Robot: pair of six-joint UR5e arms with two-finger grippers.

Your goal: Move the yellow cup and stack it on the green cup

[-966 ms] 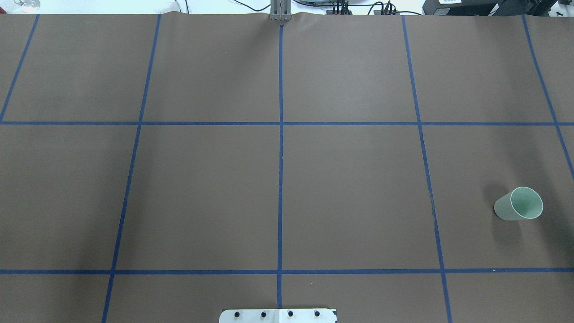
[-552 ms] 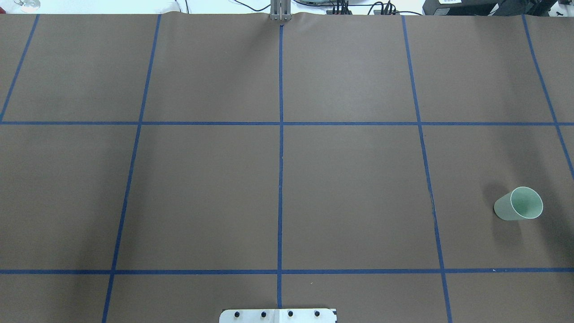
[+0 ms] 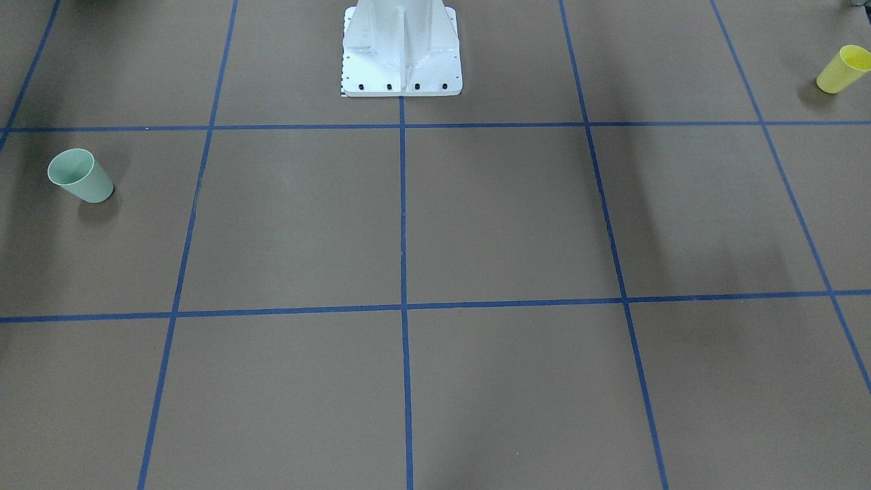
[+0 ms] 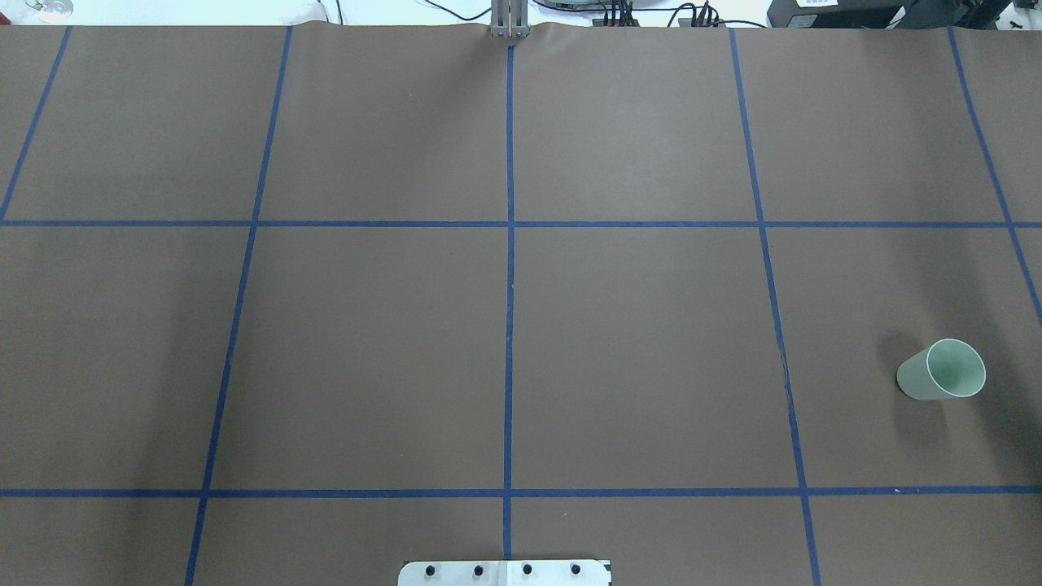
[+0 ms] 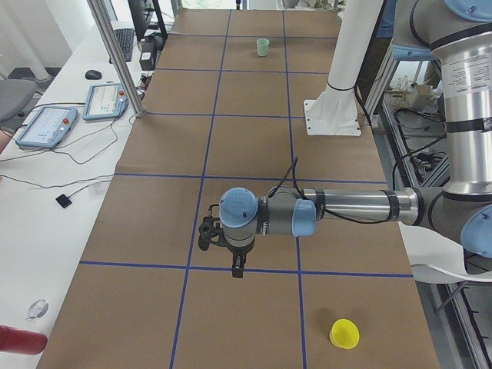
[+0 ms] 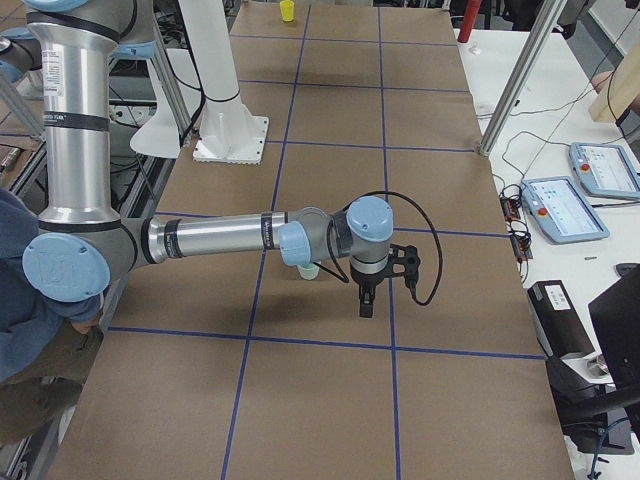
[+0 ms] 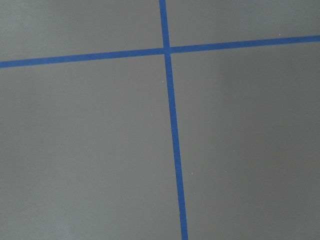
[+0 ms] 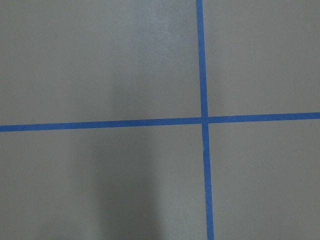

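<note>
Opening step, judging by both cups standing untouched. Yellow cup [image 3: 842, 69] upper right of front view; green cup [image 3: 80, 175] mid-left. Left pincer [image 5: 237, 270] and right pincer [image 6: 364, 308] hover over bench [image 3: 476, 218], holding neither cup; gape cannot be told. Next: left pincer must reach the yellow cup.

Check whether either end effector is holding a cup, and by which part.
Nothing is held. The yellow cup and green cup stand free on the table, clear of the left end effector and right end effector.

A small lemon-yellow tapered plastic cup [image 3: 844, 69] stands upright, rim up, far out on the robot's left side — well apart from the pale mint-green tapered plastic cup [image 3: 80, 175], likewise upright, far right.
</note>
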